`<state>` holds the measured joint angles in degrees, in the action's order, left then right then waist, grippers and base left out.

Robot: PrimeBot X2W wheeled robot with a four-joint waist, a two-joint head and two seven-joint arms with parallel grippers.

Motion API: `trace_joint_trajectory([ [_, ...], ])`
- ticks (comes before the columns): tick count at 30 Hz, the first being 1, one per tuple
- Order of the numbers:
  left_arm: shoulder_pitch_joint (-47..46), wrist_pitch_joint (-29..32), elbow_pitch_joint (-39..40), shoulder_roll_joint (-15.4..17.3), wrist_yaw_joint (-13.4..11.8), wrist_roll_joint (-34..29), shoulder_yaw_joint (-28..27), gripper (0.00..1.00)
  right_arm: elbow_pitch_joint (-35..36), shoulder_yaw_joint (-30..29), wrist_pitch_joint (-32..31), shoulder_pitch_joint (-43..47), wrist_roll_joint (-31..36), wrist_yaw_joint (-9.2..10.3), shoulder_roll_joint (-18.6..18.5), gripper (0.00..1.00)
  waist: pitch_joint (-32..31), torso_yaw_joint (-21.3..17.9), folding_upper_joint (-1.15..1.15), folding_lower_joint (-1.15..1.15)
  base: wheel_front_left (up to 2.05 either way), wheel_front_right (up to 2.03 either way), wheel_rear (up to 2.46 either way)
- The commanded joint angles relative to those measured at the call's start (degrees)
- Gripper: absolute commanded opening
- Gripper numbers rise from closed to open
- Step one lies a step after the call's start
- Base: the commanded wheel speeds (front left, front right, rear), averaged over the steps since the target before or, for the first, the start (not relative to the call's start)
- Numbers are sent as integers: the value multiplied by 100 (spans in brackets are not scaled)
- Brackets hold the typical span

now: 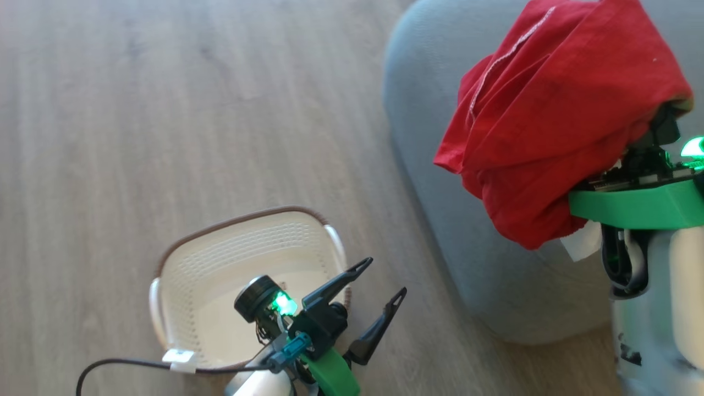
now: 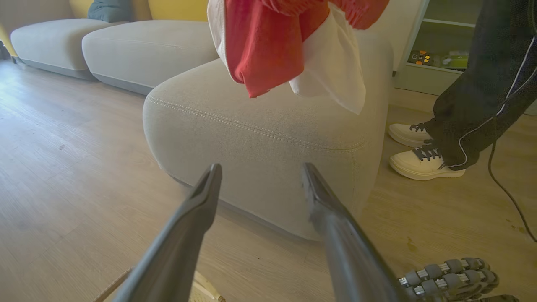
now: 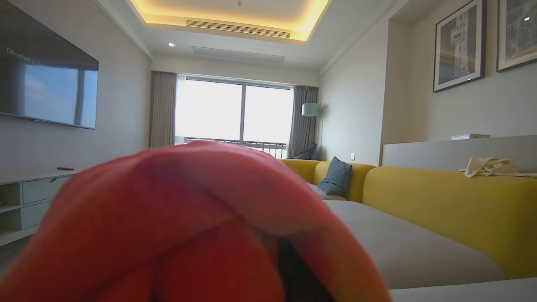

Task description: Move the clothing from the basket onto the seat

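The clothing hangs bunched just above the seat, folds trailing down toward it, apparently clamped in the right end effector buried beneath it, while the left end effector stands spread beside the seat.

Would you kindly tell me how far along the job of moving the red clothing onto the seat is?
Done: the bright red fabric garment is out of the cream perforated plastic basket. In hand: it hangs from the shut right gripper, above the big grey upholstered seat cushion. Left: setting it down there and letting go.
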<state>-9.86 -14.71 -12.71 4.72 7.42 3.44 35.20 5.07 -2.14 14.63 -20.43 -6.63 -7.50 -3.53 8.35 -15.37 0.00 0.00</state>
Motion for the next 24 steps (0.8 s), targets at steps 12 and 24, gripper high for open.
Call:
trace_joint_trajectory([
  [12,-205,-29,219,-14,6,-18,41,100,294,-201,37,-87,78,1,65,0,-32,-1394,0,0,0,0,0],
  [24,-446,-29,104,-25,7,161,371,100,481,-931,37,241,152,1,65,0,25,-1477,0,0,0,0,0],
])
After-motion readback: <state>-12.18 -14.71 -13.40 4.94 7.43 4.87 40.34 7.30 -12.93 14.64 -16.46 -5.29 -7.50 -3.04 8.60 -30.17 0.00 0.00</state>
